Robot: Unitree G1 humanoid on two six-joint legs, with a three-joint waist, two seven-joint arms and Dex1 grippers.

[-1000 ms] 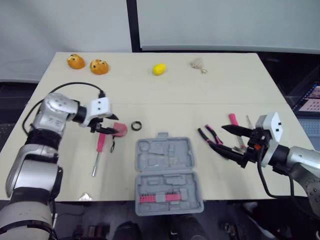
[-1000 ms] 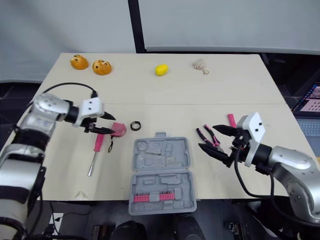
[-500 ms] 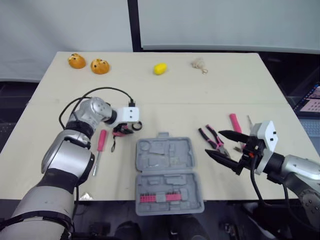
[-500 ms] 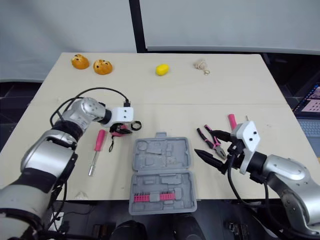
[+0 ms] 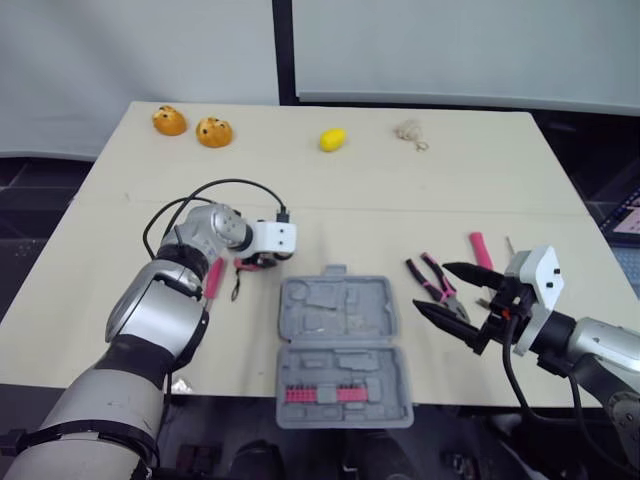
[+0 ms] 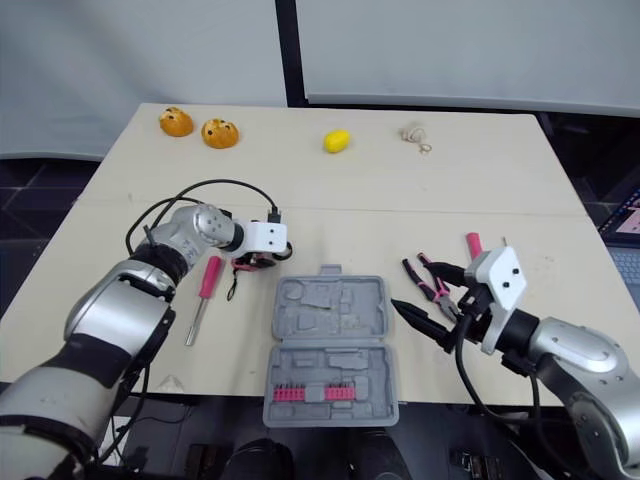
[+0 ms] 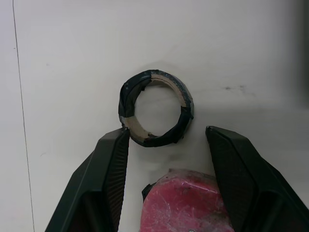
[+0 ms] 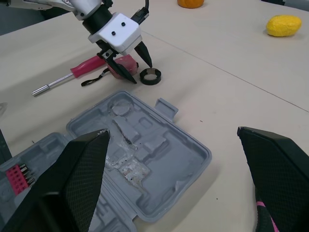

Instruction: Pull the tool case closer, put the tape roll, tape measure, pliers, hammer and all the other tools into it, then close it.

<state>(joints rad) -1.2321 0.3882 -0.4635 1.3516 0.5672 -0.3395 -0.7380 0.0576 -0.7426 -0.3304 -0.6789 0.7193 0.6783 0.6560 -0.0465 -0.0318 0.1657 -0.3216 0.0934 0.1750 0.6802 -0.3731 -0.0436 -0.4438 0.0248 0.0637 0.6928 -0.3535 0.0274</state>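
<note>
The grey tool case lies open at the table's front middle. My left gripper is open just left of the case's far corner. Its fingers straddle the red tape measure, and the fingertips reach the black tape roll lying flat just beyond. The pink-handled screwdriver lies left of them. My right gripper hovers open right of the case, over the pink-and-black pliers. The hammer's pink handle lies behind it.
Two orange buns, a lemon and a knot of string sit along the far edge. A row of pink bits sits in the case's near half. A laptop shows off the table's right side.
The camera has shifted a little. My left gripper has slid right from beside the screwdriver, over the tape measure, up to the tape roll. The right gripper has shifted slightly towards the case.
</note>
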